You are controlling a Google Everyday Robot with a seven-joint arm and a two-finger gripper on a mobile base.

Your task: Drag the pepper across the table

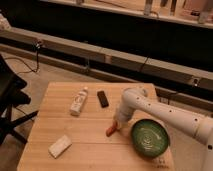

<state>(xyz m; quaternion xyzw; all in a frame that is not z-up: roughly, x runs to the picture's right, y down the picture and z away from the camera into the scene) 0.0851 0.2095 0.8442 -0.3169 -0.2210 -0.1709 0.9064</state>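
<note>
At the lower left of the frame a pale rectangular block, a sponge perhaps (pixel 60 146), lies askew near the front edge of the table (pixel 90 155); at the lower right sits the green bowl (pixel 149 138), round and dark-rimmed, close to the right front corner; just left of the bowl, a small gap between them, lies the pepper (pixel 111 130), a small red-orange sliver, tapered, tilted with its upper end under the arm; the gripper (pixel 117 123) comes down right on that upper end from the white arm (pixel 165 111), which stretches in from the right edge; whether its fingers clench the pepper or merely press it I cannot tell; farther back, centre left, a white bottle (pixel 78 101) lies on its side, and beside it a small black oblong object (pixel 103 98); beyond the table runs a grey ledge (pixel 100 52) with cables, dark behind; a black chair (pixel 10 95) stands at the left edge.
</note>
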